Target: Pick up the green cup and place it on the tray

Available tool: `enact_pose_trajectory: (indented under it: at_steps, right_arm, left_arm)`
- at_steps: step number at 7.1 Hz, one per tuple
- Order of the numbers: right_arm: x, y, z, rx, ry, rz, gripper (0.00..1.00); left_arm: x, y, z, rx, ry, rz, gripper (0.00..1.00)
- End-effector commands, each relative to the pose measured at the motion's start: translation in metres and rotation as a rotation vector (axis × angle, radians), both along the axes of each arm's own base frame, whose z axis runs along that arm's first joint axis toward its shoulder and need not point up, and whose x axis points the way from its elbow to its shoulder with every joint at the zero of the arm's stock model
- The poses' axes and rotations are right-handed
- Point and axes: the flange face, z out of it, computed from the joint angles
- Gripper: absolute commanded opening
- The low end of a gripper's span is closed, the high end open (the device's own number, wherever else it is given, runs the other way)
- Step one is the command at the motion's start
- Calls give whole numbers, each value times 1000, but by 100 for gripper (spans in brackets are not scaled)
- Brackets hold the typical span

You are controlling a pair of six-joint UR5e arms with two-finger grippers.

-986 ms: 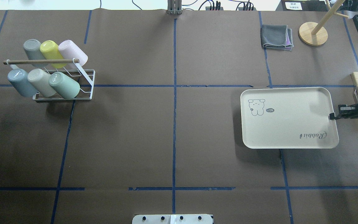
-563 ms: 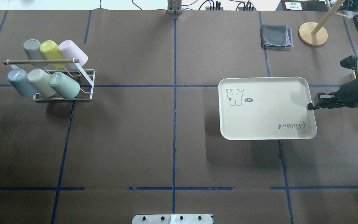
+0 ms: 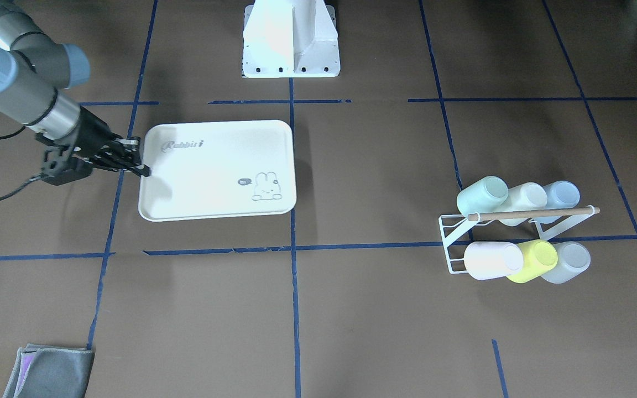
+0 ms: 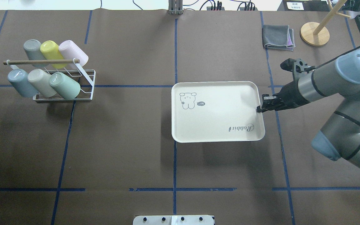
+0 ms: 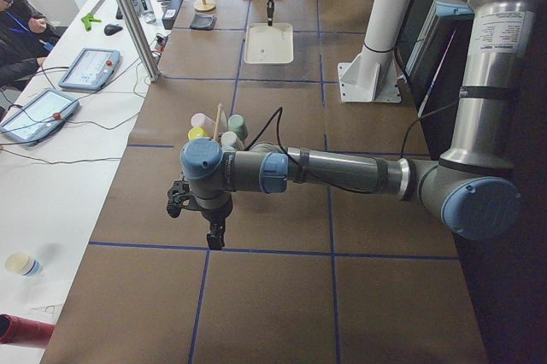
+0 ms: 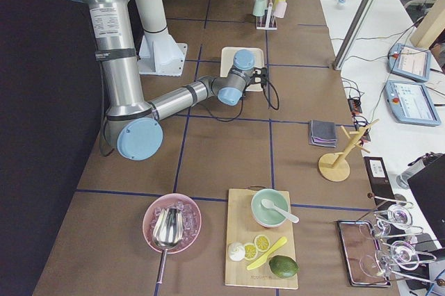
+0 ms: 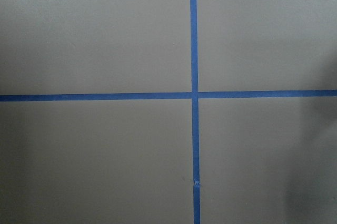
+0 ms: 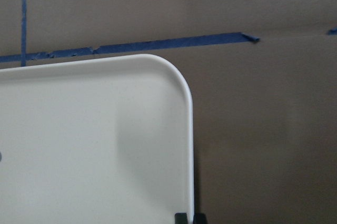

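Only the left-end side view shows the left gripper (image 5: 215, 240), hanging fingers-down over the brown table (image 5: 273, 296) in the foreground; whether it is spread or pressed together cannot be told. Overhead, the tray (image 4: 217, 125) has moved from the frame's right to its centre, its right rim pinched by the right gripper (image 4: 259, 109) on a low, outstretched arm. The green cup (image 4: 65, 85) lies tilted in the white rack (image 4: 86, 90), upper left.

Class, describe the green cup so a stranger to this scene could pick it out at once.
In the overhead view, find the white wire rack at the left of the table, holding six cups in two rows. In the row nearer the robot, the green cup is the end one towards the table's middle, beside a beige cup; it alone is mint-green.
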Motion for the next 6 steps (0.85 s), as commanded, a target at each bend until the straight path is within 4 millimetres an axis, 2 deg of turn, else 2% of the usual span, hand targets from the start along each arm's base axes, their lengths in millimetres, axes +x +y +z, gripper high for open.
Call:
enact_pose_trajectory:
  at_steps: [1, 2, 3, 4, 6]
  right_arm:
    - [-69, -9, -27, -40, 0, 36, 0]
    - [-84, -20, -34, -40, 3, 45, 0]
    - [-90, -19, -36, -53, 2, 48, 0]
    - [-93, -15, -40, -65, -4, 52, 0]
    - [-114, 1, -39, -57, 7, 48, 0]
  left_arm:
    - [0, 0, 1, -1, 0, 0, 100]
    - [0, 0, 0, -1, 0, 0, 100]
    - [0, 0, 0, -1, 0, 0, 100]
    - [0, -1, -1, 0, 0, 0, 100]
    - [0, 0, 1, -3, 0, 0, 100]
